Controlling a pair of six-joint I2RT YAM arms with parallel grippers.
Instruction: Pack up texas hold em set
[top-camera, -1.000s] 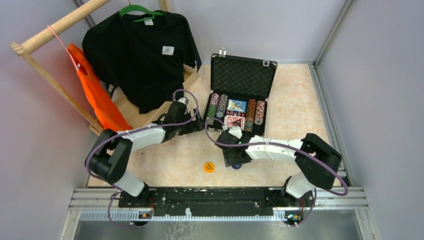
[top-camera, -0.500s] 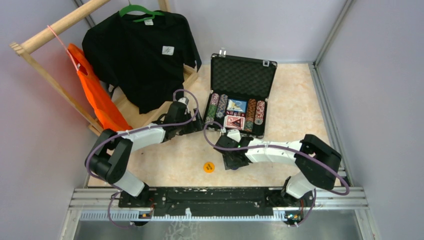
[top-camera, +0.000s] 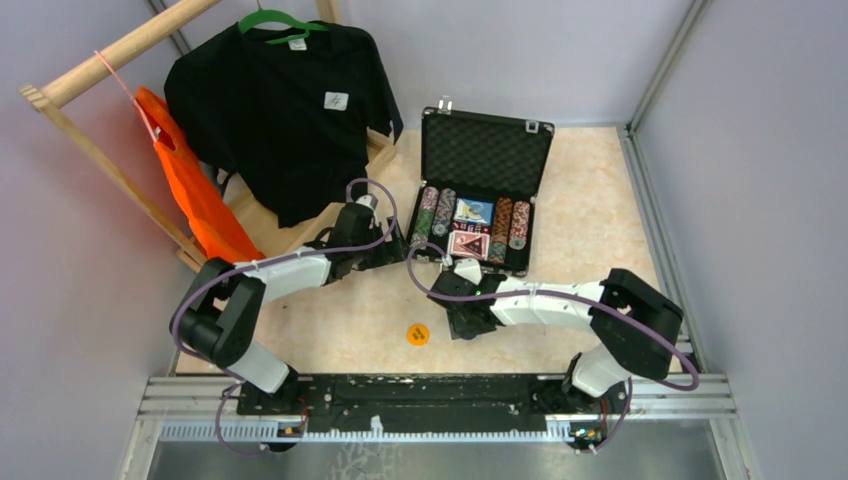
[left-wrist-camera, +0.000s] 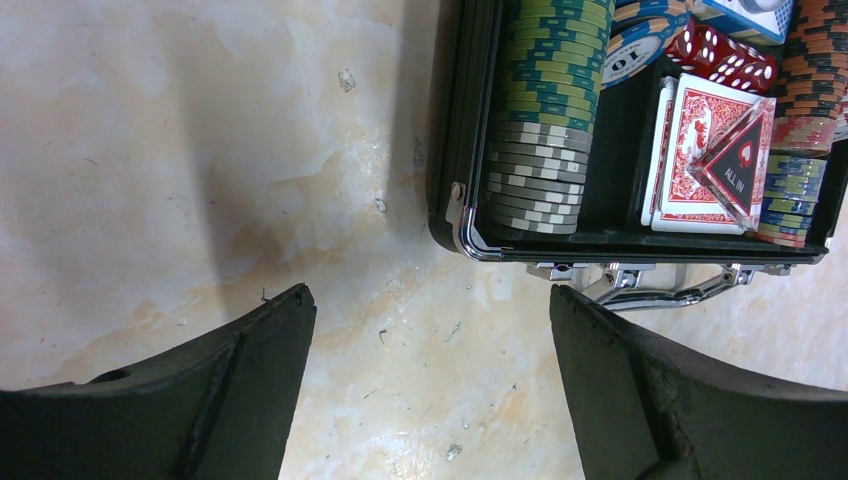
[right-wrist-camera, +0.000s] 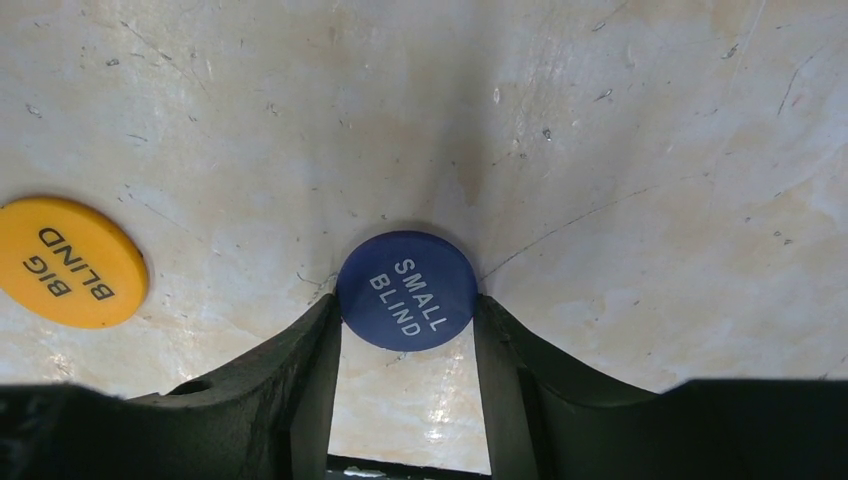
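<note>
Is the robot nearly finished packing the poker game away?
Mostly. Done: the striped poker chips, red-backed cards, red dice and clear triangular token sit in the black briefcase-like case. In hand: the right claw is pinching the blue round SMALL BLIND token on the table. Still to do: the yellow round BIG BLIND token on the table, then shutting the lid.

The beige marbled tabletop (top-camera: 590, 200) carries an open black case (top-camera: 487, 150) toward its far side and a wooden rack base (top-camera: 262, 228) at far left. Nearer, a yellow BIG BLIND token (right-wrist-camera: 68, 262) lies flat beside a blue SMALL BLIND token (right-wrist-camera: 405, 290), apart.
</note>
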